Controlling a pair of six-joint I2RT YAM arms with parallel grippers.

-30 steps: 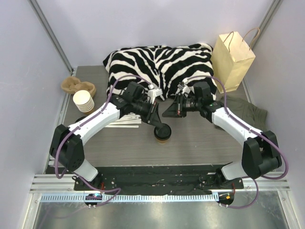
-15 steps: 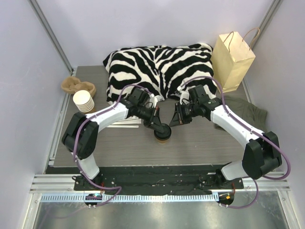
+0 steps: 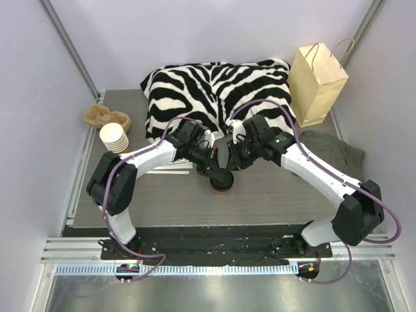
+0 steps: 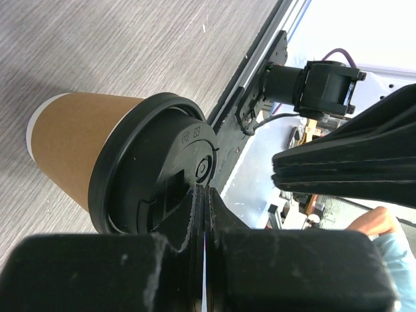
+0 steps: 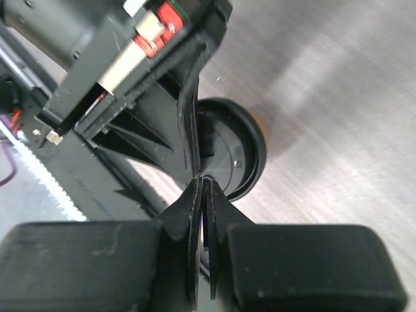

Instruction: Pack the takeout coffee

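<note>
While both arms lean in over the middle of the table (image 3: 273, 195), the takeout coffee (image 3: 223, 188) stands upright on the wood-grain top, a little toward 6 o'clock from centre. Its black lid (image 4: 156, 169) is seated on the kraft cup.

Left gripper (image 4: 203, 195): reaches in from 10 o'clock. The pincer is pressed flat together with nothing between the two halves, and its tips rest on the lid's top near the middle.

Right gripper (image 5: 200, 185): reaches in from 1 o'clock. The pincer is narrow, with only a hairline slit and nothing in it. Its tips sit over the lid's rim, close beside the left gripper. I cannot tell whether they touch the lid.

Surroundings, from the top view:
- zebra-striped cushion (image 3: 218, 91) at 12 o'clock
- kraft paper bag (image 3: 316, 81) with handles, upright in the 1 o'clock corner, well apart from the coffee
- stack of lidless paper cups (image 3: 115, 138) at 9 o'clock
- brown crumpled lump (image 3: 101, 117) just beyond the stack, toward 10 o'clock
- olive cloth (image 3: 331, 149) at 3 o'clock
</note>
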